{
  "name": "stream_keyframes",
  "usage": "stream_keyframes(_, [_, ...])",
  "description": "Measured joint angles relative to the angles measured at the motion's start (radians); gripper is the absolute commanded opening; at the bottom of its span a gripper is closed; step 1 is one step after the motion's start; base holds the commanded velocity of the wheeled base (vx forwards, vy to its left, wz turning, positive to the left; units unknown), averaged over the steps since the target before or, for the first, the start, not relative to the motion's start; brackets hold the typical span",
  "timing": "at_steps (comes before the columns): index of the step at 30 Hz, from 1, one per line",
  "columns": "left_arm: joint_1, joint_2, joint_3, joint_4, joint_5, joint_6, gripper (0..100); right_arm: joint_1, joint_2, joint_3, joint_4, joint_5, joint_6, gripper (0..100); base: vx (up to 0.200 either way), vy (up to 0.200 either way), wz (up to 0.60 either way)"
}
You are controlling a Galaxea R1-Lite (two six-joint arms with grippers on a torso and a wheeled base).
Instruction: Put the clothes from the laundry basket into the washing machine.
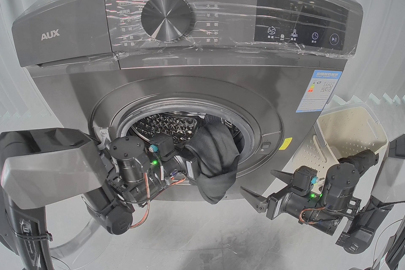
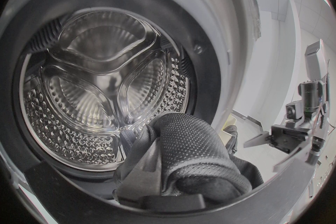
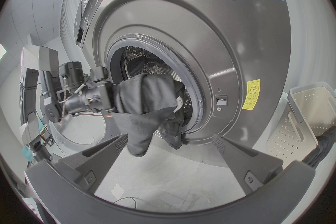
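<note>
Nearest me, the right hand (image 1: pixel 257 181) hangs low, at about 5 o'clock from the door mouth. Its fingers are spread wide and hold nothing. Just past it, the left hand (image 1: pixel 197 168) looks clamped on the garment (image 1: pixel 215 157), which is bunched right over its fingers. The garment sits at 4 to 5 o'clock on the lower lip of the washer (image 1: pixel 211 85). Part of it is over the rim, and a long tail droops outside toward the floor (image 1: pixel 202 237).

That tail is my worry. If the hand lets go here, the hanging weight could drag the whole piece back out onto the floor. The cloth wrapped over the fingers might also cling and follow the hand out, and the rubber seal could snag the mesh. It wants carrying deeper first.

The drum (image 2: pixel 87 95) beyond shows only dimpled steel where I can see it.

The floor is pale, grey and smooth. The cream basket (image 1: pixel 350 131) stands at 3 o'clock, close beside the washer. Pale pleated curtains close in behind.
</note>
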Motion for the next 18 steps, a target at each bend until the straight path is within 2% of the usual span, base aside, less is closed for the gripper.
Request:
stream_keyframes(7, [0.024, 0.118, -0.184, 0.0, 0.011, -0.006, 0, -0.001, 0.002, 0.0, 0.0, 0.001, 0.0, 100, 0.0, 0.0, 0.0])
stream_keyframes(18, [0.053, 0.268, -0.396, 0.02, 0.07, -0.006, 0, -0.001, 0.01, -0.001, 0.0, 0.001, 0.0, 100, 0.0, 0.0, 0.0])
